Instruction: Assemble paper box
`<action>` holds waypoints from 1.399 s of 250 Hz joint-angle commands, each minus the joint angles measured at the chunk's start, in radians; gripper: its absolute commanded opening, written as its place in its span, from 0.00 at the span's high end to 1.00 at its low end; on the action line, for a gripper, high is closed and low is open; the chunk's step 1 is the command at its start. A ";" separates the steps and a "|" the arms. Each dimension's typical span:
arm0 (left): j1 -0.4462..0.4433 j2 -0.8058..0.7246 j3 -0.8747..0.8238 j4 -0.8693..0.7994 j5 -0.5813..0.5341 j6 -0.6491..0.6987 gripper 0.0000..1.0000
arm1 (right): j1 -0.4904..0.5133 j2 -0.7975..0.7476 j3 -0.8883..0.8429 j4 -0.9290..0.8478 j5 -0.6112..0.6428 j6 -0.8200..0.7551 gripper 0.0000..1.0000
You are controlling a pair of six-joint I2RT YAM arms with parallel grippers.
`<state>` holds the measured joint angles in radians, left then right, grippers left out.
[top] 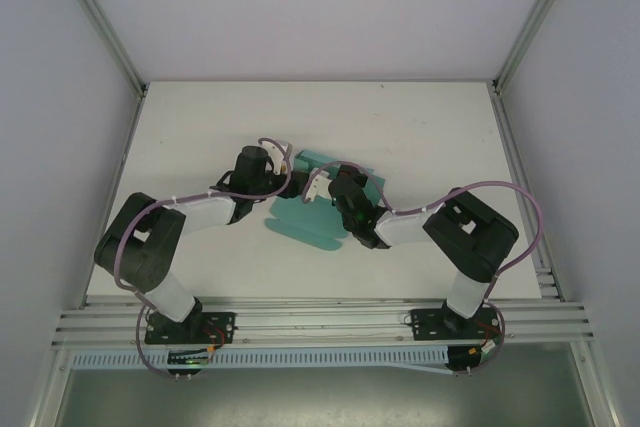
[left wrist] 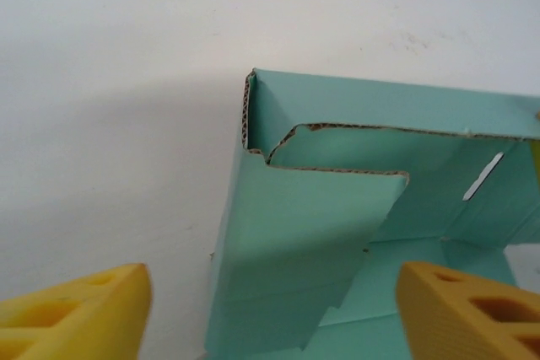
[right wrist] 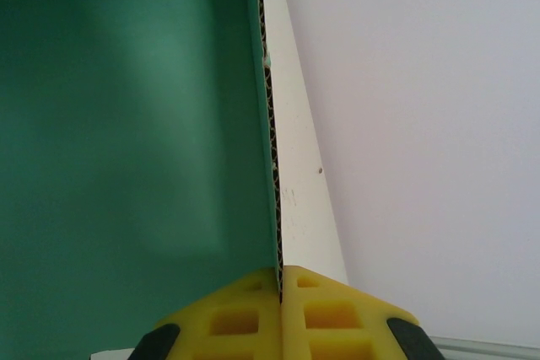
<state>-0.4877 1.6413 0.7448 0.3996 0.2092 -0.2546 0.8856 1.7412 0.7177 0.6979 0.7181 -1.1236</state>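
Teal card sits mid-table [top: 200, 117] on the top camera: the paper box [top: 305, 222], half folded, lies between my two arms. The left pincer [top: 282, 175] is at its far-left corner and the right pincer [top: 340, 185] is over its right side. On the left wrist camera, the yellow fingers [left wrist: 76, 309] stand apart on either side of a raised corner wall, gripping nothing. On the right wrist camera, the pincer is clamped on the box's corrugated edge.

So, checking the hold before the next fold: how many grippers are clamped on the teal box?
1. The right gripper pinches a raised panel edge of the paper box; the left gripper stands open at its corner.
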 commanded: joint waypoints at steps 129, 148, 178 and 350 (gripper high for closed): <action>0.014 0.199 0.141 -0.034 -0.064 0.018 0.69 | 0.013 -0.051 -0.010 -0.048 -0.058 0.046 1.00; 0.014 0.207 0.146 -0.022 -0.072 0.019 0.75 | 0.013 -0.049 -0.003 -0.067 -0.060 0.054 1.00; 0.014 0.220 0.172 -0.026 -0.083 0.020 0.76 | 0.021 -0.045 0.000 -0.086 -0.067 0.063 1.00; 0.014 0.111 0.081 0.040 0.005 -0.065 1.00 | -0.240 -0.556 0.025 -0.751 -0.472 0.912 0.01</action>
<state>-0.4820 1.8114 0.8509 0.3973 0.0998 -0.2676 0.7746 1.3128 0.7658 0.2005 0.5453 -0.5098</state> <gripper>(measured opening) 0.053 0.988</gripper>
